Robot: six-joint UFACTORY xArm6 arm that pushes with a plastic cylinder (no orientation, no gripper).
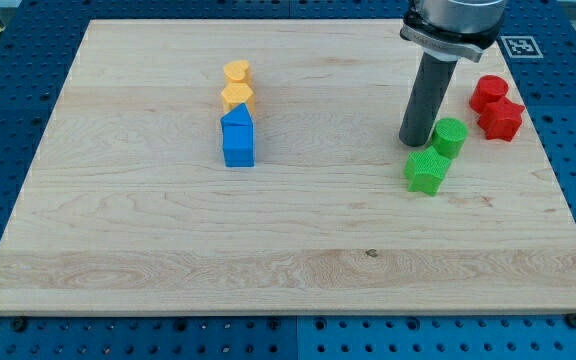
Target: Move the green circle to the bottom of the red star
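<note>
Camera view: a pale wooden tabletop (168, 240) on a blue pegboard, seen from one long side.
Progress: the green round wooden block (450, 136) sits left of and slightly below the red star-shaped wooden block (501, 119), near it but apart; judging from this, it is close to its goal yet not under the star, so a short push toward the view's right and bottom is left.
Second red block: a rounder red wooden piece (488, 93) touches the star from the view's upper left.
Second green block: a green star-like wooden block (427, 171) lies just below-left of the green circle, touching it or nearly so.
Hand: none fitted, so nothing opens or holds; the dark rod ends in my tip (414, 142), which rests on the tabletop just left of the green circle, seemingly touching its side.
Others: two yellow wooden blocks (237, 85) and two blue wooden blocks (238, 138) stand in a column well apart at the view's left.
</note>
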